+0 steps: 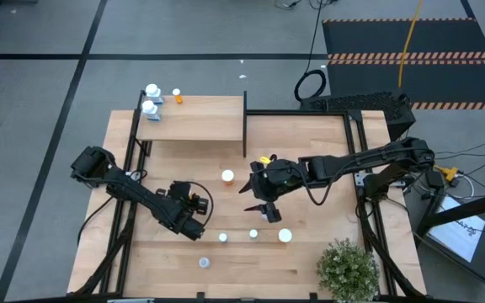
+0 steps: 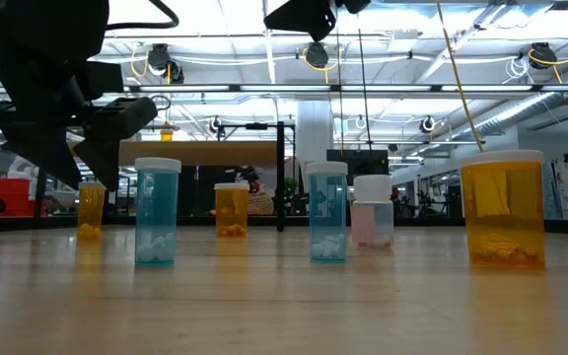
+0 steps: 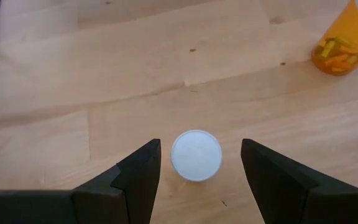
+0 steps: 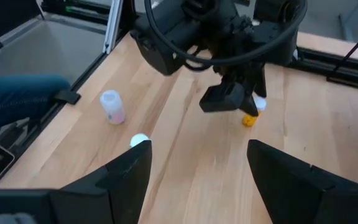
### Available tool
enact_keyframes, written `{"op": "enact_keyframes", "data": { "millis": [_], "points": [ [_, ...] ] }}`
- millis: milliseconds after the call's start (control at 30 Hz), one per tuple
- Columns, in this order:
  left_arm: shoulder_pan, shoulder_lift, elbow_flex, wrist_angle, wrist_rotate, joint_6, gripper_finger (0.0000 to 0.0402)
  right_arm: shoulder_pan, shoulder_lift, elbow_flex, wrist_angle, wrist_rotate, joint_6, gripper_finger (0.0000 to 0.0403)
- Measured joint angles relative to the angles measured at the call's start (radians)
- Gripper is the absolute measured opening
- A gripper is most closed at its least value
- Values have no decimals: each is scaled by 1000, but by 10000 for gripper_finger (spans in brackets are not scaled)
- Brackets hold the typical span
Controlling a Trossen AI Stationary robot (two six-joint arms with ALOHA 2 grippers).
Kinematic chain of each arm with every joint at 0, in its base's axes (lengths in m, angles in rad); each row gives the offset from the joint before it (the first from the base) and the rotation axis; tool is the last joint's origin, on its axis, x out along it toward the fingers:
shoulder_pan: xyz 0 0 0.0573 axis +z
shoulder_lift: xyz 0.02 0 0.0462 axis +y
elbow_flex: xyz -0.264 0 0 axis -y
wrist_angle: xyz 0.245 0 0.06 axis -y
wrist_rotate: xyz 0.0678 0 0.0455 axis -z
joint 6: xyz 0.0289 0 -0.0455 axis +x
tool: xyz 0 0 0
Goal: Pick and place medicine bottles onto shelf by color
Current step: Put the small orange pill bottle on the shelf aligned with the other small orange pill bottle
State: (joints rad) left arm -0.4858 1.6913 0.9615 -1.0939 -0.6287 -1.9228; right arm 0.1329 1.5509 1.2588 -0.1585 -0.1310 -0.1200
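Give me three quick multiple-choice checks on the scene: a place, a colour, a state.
1. The bottles on the shelf stand: A beside its black panel; B at the end away from it; C mid-board.
2. In the left wrist view, the left gripper faces a white-capped bottle; the other bottle is: A orange; B blue; C white.
3. The left gripper is: A shut on a bottle; B open astride a bottle; C shut, empty.

B: they cluster opposite the panel. A: its body is orange. B: bare table shows between each finger and the cap.

white-capped orange bottle (image 3: pixel 342 45); pale wood table (image 3: pixel 104 93); green plant (image 1: pixel 349 268)
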Motion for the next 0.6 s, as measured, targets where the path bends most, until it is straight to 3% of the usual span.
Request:
{"op": "enact_keyframes", "data": {
  "millis": [600],
  "points": [
    [0,0,0,0,-1,3,225,0,0,-1,18,0,0,258]
  ]
}}
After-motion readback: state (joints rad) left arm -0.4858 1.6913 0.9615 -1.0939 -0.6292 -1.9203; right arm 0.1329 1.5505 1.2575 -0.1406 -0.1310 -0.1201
